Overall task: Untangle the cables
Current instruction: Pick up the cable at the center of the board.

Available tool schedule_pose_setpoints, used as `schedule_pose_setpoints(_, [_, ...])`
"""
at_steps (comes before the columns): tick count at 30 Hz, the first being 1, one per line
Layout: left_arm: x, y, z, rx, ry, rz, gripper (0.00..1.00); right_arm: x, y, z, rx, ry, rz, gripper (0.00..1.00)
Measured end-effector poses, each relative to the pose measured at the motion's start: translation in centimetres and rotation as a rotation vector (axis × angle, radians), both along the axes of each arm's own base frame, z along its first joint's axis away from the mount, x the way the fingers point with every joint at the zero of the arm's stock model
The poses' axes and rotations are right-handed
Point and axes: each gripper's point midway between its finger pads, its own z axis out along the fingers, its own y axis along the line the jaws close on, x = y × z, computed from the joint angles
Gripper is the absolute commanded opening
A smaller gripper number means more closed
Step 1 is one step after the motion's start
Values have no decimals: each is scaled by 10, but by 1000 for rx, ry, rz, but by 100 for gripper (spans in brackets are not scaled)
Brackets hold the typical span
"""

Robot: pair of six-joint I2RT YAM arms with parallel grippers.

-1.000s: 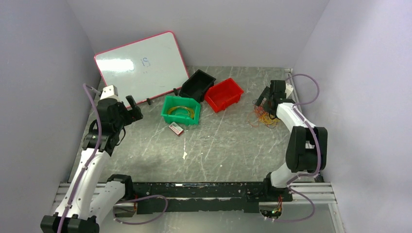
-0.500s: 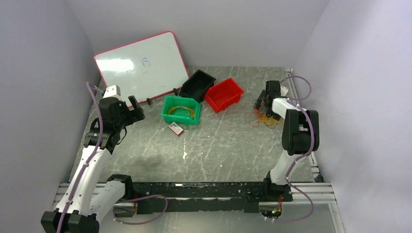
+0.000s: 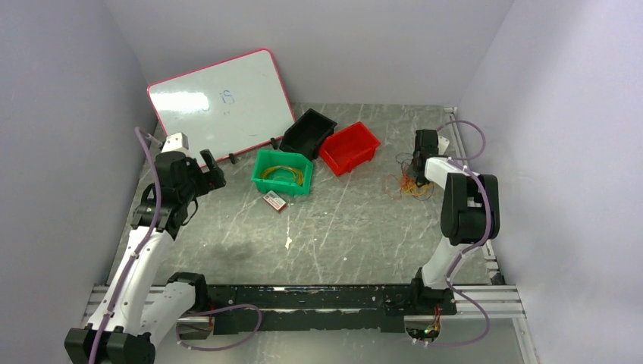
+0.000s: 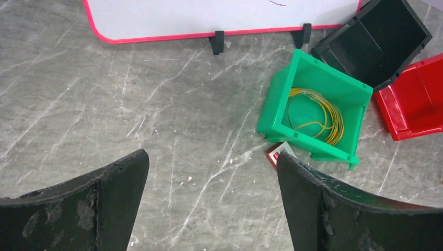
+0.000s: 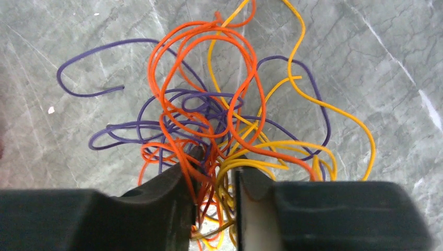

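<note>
The cables [image 3: 409,184] lie in a tangled heap at the right of the table. In the right wrist view they [image 5: 209,120] are orange, yellow and purple loops crossing one another. My right gripper [image 3: 416,170] is down in the heap. Its jaws [image 5: 214,168] stand narrow, with a bunch of orange and yellow strands between them, touching both fingers. One more yellow cable [image 4: 318,112] is coiled inside the green bin [image 4: 271,104]. My left gripper [image 3: 208,168] hangs open above bare table left of that bin, holding nothing [image 4: 211,157].
A black bin [image 3: 307,133] and a red bin [image 3: 349,148] sit behind the green bin [image 3: 261,161]. A red-framed whiteboard [image 3: 220,102] leans at the back left. A small red and white box [image 3: 274,201] lies in front of the green bin. Walls close both sides.
My right gripper dropped into the cable heap and its jaws went from wide to narrow around the strands. The left arm barely moved.
</note>
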Motion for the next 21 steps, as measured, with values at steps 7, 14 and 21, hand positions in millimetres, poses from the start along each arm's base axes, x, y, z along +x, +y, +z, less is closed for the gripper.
schedule_pose_setpoints(7, [0,0,0,0,0,-1,95,-4,7,10,25,-32,40,9])
schedule_pose_setpoints(14, [1,0,2,0,-5,1,95,-25,45,44,123,-105,166,8])
schedule_pose_setpoints(21, [1,1,2,1,-5,3,95,-63,151,77,154,-116,459,8])
